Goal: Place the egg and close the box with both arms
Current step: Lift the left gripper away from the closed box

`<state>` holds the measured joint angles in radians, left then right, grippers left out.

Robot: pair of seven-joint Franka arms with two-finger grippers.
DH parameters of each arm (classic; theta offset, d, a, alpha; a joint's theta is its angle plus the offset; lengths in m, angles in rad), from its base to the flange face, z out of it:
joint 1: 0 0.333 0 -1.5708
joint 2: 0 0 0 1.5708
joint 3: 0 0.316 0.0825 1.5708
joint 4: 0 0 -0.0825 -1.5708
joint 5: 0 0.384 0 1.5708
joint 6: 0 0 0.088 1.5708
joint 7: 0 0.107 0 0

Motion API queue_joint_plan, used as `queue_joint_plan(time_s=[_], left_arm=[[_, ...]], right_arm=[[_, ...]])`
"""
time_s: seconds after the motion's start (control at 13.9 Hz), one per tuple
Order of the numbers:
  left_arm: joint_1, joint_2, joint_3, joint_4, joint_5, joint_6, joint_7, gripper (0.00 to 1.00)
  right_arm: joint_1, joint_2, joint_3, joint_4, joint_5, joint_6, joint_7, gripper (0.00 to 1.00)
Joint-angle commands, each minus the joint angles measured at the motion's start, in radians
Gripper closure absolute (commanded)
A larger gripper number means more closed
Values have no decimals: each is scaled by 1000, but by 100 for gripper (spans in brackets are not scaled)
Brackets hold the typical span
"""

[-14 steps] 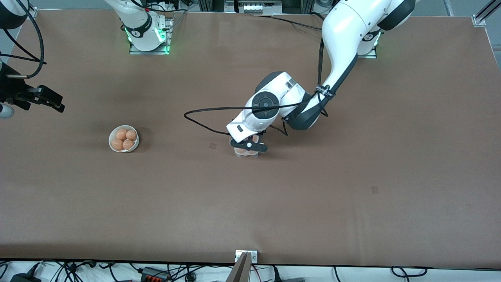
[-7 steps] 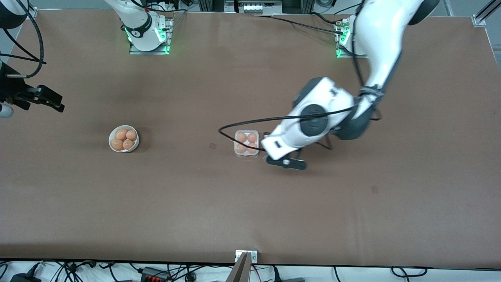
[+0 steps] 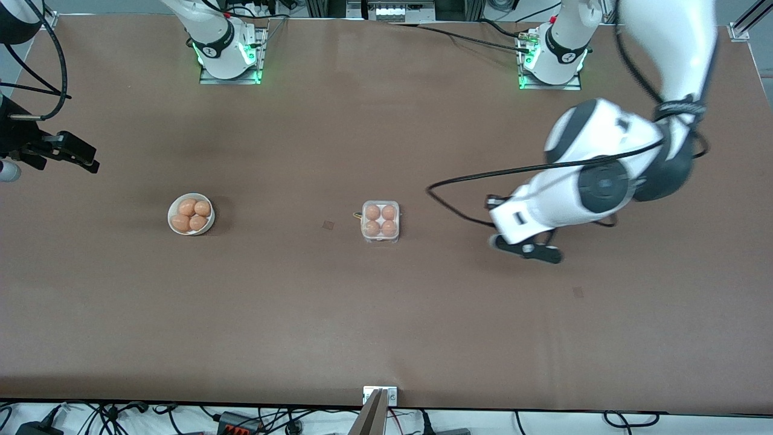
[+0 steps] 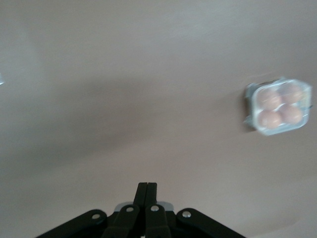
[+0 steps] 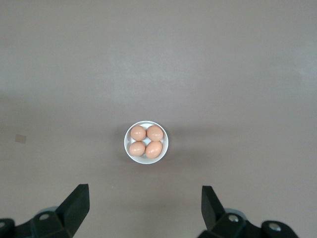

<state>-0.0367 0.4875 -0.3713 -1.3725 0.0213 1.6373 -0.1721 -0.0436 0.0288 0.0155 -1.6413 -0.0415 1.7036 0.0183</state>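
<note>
The box (image 3: 380,222) sits near the middle of the table, all four cells filled with eggs, and its clear lid looks to be down over them (the hinge and latch are too small to judge). It is thin, light plastic that would likely flex and skid on the smooth brown table (image 3: 386,326) if pushed from one side, so any last press belongs flat on the lid's rim, with a steadying touch at an edge, not over the brittle shells. The left gripper (image 3: 526,249) hangs over bare table toward the left arm's end, well apart from the box, its forearm slanted down from a high elbow and its fingers (image 4: 147,191) pressed together on nothing. The right gripper (image 3: 67,151) waits over the table's edge at the right arm's end, fingers (image 5: 74,203) spread wide and empty, looking down on the white bowl (image 5: 163,148) with four more eggs.
</note>
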Motion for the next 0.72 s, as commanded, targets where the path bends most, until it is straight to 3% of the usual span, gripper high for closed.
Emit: queue_joint_plan(time_s=[0.0,0.29,0.65], left_arm=[[76,-154,-11,-174,-1,-11,83,93],[135,-236,-11,-194,-6,-103,103,93],[164,-409,-11,-350,-32,-100,151,93]], right_arm=[[-2,-15,3,-5,-1,-2,-14,0],[-1,-15,3,-5,-1,-2,-14,0],[-2,-13,1,-3,-3,-2,-15,0]])
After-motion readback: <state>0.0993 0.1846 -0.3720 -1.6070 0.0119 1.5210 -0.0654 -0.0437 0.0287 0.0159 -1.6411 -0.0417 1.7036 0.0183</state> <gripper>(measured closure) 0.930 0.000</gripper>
